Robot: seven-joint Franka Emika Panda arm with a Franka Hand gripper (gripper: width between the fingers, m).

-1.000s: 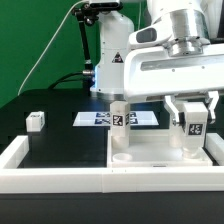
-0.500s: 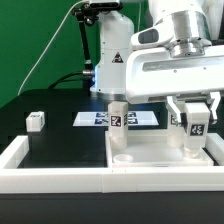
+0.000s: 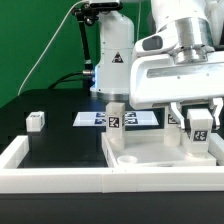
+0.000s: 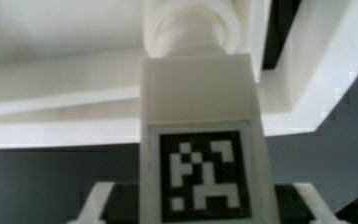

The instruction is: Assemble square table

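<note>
- The gripper [image 3: 200, 116] has its two fingers closed on the held leg [image 3: 200, 128], one on each side. The jaws stand partly apart, because the leg fills the space between them.
- The held leg is upright over the slab [image 3: 155, 152], at the corner on the exterior view's right, and its lower end meets the slab there.
- In the wrist view the held leg [image 4: 202, 110] runs straight away from the camera toward the slab [image 4: 51, 95]. Whether the tip is fully inside the corner hole, I cannot tell.
- The step seems to be seating this leg into its corner hole.
- To do it well, I would keep the leg exactly vertical, press down only lightly, and turn it about its own axis so it does not go in crooked.
- The leg's long axis is vertical, and its tag faces the exterior camera.
- The standing leg [image 3: 118, 125] is upright on the slab's corner at the exterior view's left.
- The loose leg [image 3: 37, 121] is on the table, well apart.
</note>
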